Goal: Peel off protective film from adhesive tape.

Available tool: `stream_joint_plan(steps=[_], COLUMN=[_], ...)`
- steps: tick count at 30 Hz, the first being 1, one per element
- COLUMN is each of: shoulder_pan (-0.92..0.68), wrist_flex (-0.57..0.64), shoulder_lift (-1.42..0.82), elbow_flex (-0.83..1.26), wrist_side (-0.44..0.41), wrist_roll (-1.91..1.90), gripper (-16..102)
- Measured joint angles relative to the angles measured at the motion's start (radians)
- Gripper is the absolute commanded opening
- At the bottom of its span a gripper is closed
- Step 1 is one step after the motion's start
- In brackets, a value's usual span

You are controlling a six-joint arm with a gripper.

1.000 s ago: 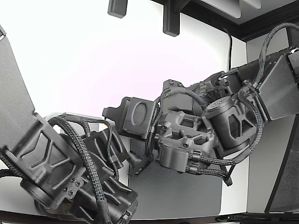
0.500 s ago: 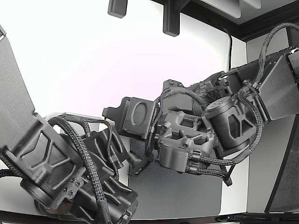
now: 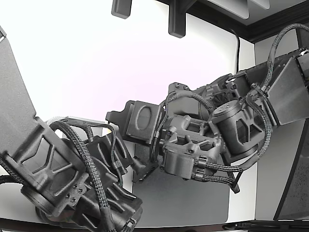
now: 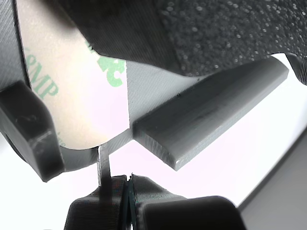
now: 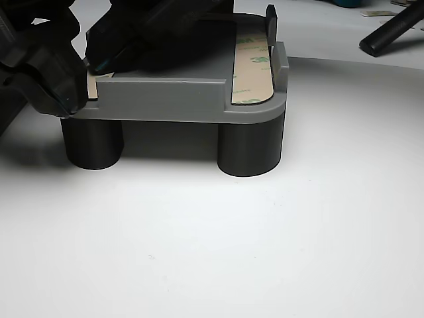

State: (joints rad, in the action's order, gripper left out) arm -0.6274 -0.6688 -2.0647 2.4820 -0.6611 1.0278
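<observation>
Two black arms [image 3: 58, 169] [image 3: 231, 125] crowd the exterior view, one low at that view's left, one reaching in from its right; both meet over a dark grey mat [image 3: 193, 198] on the white table [image 5: 218, 238], and their bulk hides the work between them. One grey fixture [image 5: 192, 99] stands on the table on round legs, two of which show, [image 5: 93, 142] and [image 5: 250, 149]. Two tape strips with green-printed film lie on the fixture: one [image 5: 254, 69] at its far end in the other view, the second [image 4: 72, 96] under the arm hardware near the gripper. The gripper [image 4: 128, 189] sits at the fixture's edge, jaws pressed together, with a thin grey blade along one finger that reaches up to the end of that second strip. A black bar [image 5: 391, 30] lies well behind the fixture.
</observation>
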Motion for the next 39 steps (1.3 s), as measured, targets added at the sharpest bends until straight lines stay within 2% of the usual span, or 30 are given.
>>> stream_joint_plan(steps=[39], shoulder_pan=[-0.014], wrist_flex=[-0.025], shoulder_lift=[0.014], elbow_flex=[-0.021], wrist_side=[-0.012], wrist_roll=[-0.026], gripper=[-11])
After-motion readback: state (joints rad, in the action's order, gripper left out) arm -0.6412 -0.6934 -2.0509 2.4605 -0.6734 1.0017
